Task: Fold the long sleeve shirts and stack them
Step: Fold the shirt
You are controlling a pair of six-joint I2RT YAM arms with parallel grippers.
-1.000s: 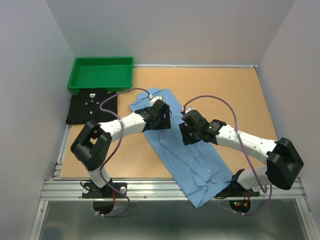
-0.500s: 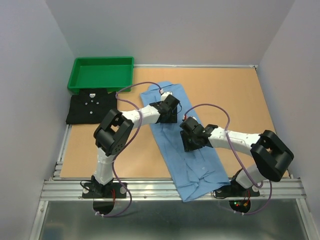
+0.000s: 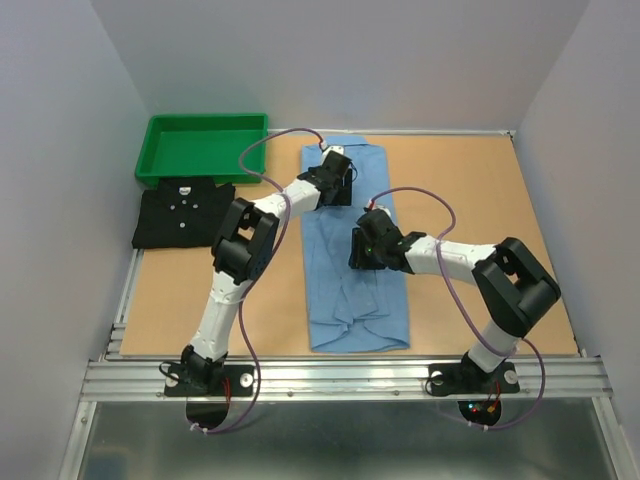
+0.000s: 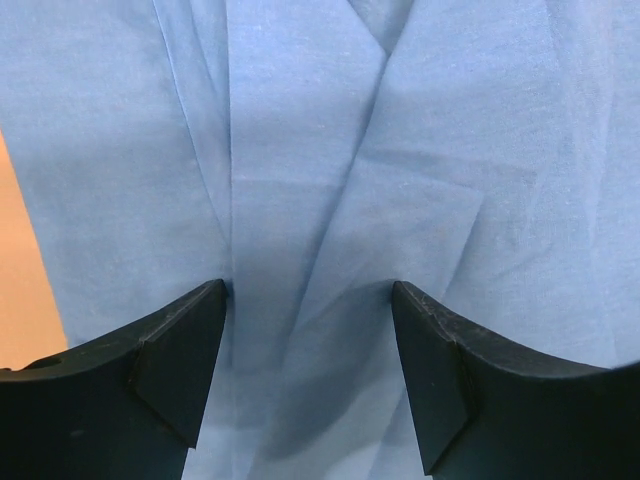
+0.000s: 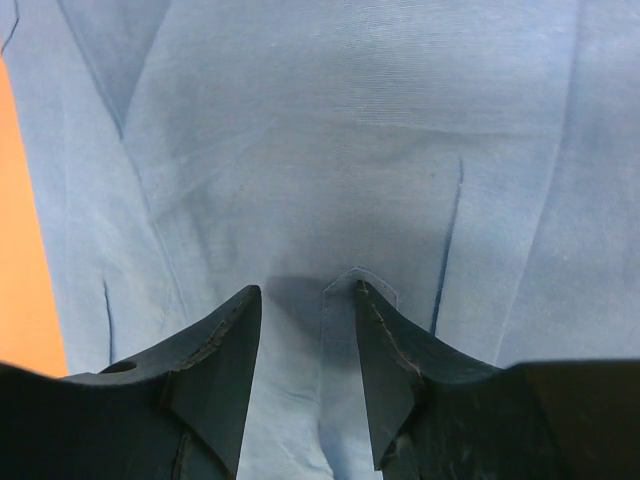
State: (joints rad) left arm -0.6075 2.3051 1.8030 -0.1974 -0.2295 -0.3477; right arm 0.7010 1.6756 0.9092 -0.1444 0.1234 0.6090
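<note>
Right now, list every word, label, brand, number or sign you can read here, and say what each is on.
None. No writing shows on the blue shirt, the black shirt, the green tray or the table in any view.
The white dots on the black shirt are buttons, not print.

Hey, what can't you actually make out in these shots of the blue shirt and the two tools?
- Top view: the light blue shirt's far end, partly covered by the left tool and its arm.
- Both wrist views: whether the left tool or the right tool touches the cloth; most of the shirt lies outside the frame.
- Top view: whether the black shirt touches the green tray; too small.
</note>
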